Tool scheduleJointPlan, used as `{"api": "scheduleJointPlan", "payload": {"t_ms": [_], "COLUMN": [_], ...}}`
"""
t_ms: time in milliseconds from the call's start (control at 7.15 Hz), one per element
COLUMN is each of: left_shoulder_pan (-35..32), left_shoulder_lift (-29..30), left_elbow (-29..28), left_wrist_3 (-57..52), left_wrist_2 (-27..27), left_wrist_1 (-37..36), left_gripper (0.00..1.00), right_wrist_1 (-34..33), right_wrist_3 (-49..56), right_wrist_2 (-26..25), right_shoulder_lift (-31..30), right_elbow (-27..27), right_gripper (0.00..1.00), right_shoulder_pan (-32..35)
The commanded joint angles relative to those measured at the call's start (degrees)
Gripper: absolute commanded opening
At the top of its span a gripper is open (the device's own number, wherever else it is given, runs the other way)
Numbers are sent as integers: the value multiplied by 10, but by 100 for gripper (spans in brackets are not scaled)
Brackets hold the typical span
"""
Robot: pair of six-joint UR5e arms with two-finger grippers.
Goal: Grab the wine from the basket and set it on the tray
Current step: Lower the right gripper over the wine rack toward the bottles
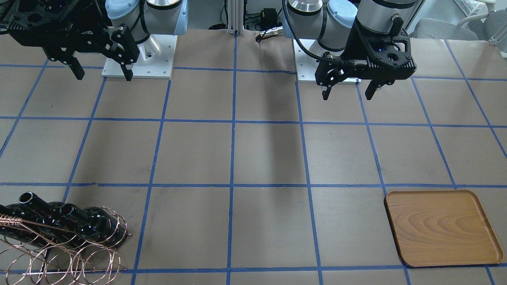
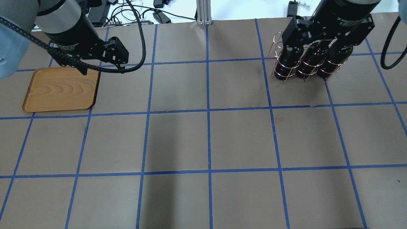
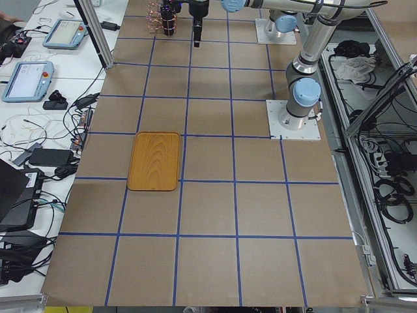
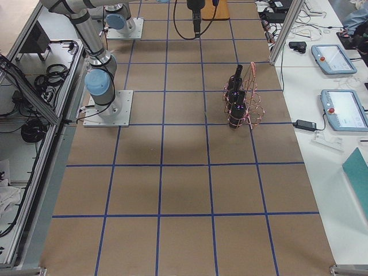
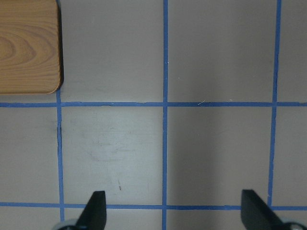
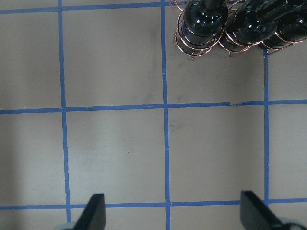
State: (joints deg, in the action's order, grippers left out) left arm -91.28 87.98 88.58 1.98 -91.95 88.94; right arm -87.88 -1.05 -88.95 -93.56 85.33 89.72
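Brown table [image 1: 269,154] gridded in blue tape [image 1: 269,185]: tray [image 1: 441,227] lies ahead of the left gripper [image 1: 347,95], basket [image 1: 79,253] ahead of the right gripper [image 1: 103,75].

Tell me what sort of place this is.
Most likely a robotics lab workcell: two robot arms bolted to a table gridded with blue tape, with teach pendants and loose cables alongside.

Three wine bottles [image 2: 285,65] in wire basket [image 2: 275,40], far right — wooden tray [image 2: 60,90], far left
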Motion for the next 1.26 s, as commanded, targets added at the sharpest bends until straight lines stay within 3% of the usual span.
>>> {"api": "scheduleJointPlan", "payload": {"t_ms": [0, 420, 979, 1119], "left_shoulder_pan": [1, 1, 2, 2], "left_shoulder_lift": [0, 1, 1, 0], "left_elbow": [0, 0, 0, 0], "left_wrist_3": [-2, -1, -2, -2], "left_wrist_2": [-1, -2, -3, -5], "left_wrist_1": [0, -1, -1, -1], "left_gripper": [100, 100, 100, 100], "right_wrist_1": [0, -4, -41, -66], "right_wrist_3": [0, 10, 99, 142], "right_wrist_2": [-3, -3, -8, -8], "right_shoulder_lift": [0, 15, 186, 211], "right_elbow": [0, -9, -147, -149], "right_gripper": [100, 100, 100, 100], "right_shoulder_pan": [0, -5, -73, -95]}}
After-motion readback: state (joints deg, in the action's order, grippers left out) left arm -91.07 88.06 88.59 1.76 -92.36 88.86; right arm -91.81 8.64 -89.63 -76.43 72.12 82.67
